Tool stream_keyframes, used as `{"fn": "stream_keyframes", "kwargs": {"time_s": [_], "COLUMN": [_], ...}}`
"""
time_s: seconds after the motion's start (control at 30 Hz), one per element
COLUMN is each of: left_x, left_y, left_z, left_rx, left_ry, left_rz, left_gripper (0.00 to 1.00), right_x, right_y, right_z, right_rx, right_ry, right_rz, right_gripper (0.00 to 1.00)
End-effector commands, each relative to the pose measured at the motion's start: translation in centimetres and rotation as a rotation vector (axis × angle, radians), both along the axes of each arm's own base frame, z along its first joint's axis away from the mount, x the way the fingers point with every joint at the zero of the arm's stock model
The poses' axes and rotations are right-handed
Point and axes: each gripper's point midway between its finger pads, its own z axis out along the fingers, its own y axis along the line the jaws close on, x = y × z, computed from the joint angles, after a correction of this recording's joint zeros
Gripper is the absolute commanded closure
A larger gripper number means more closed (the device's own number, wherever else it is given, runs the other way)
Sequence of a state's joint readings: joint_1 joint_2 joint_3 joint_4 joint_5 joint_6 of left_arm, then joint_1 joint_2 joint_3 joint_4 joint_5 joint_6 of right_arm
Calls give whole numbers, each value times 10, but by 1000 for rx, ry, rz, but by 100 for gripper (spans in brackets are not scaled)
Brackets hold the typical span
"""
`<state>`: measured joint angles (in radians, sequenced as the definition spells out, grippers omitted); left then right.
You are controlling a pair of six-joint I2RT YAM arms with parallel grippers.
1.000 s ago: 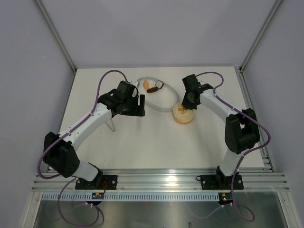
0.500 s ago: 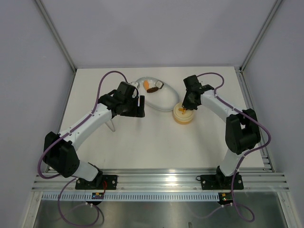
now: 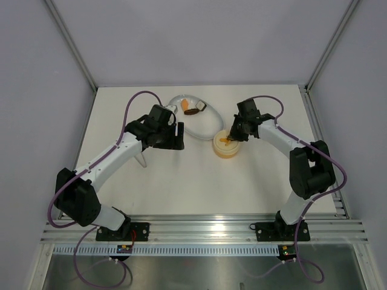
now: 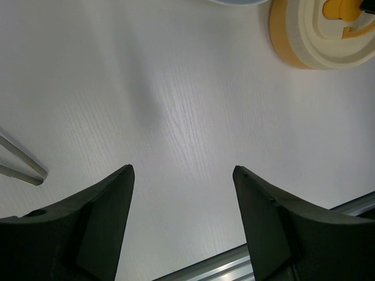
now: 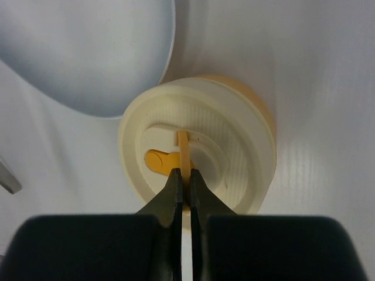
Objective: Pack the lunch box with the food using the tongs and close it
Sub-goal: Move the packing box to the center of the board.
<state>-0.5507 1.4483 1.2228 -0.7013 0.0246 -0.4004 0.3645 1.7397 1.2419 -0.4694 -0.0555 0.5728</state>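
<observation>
the right gripper (image 5: 183, 174) is pinching the thin upright tab (image 5: 183, 147) on the lid (image 5: 234, 146), its fingers pressed narrow with only that strip between them. the lid is sitting on the lunch box (image 3: 226, 147), which is resting on the table (image 3: 181, 187) at the centre right of the overhead view, just beside the lower right rim of the white oval dish (image 3: 202, 128). the left gripper (image 4: 181, 170) is hanging wide open over bare table and is holding nothing. the tongs (image 4: 20, 167) are lying flat at the left edge of its wrist view, gripped by no one.

the step in hand looks like work on the lid, seating it or lifting it; i cannot tell which. since food is lying outside the box, the next move probably calls for the lid off, the tongs picked up and the pieces carried across.

counted: one lunch box, one lid with one orange mark (image 5: 157, 160), one dish, one pair of tongs. three food pieces are showing at the dish's upper end: an orange one (image 3: 184, 107), a dark brown one (image 3: 193, 112) and a white-and-black one (image 3: 203, 107).
</observation>
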Motion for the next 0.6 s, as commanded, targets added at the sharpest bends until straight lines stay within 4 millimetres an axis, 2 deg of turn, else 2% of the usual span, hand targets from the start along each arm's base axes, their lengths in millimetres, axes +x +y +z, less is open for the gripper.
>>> {"fn": "stream_keyframes", "kwargs": {"time_s": [0.0, 0.17, 0.37, 0.57], "left_x": [3, 4, 3, 1], "left_y": [-6, -13, -27, -47], "left_z": [17, 16, 7, -1], "left_rx": [-54, -79, -126, -183], "left_ry": [-52, -44, 2, 36], "left_rz": [-3, -14, -39, -67], "left_gripper": [29, 28, 30, 34], "right_x": [-43, -81, -125, -144], "right_y": [17, 17, 18, 19], "right_z": [-13, -8, -8, 13], "right_rx": [55, 34, -81, -126], "right_ry": [103, 149, 207, 165], "right_rz": [167, 269, 388, 470], "right_gripper": [100, 100, 100, 100]}}
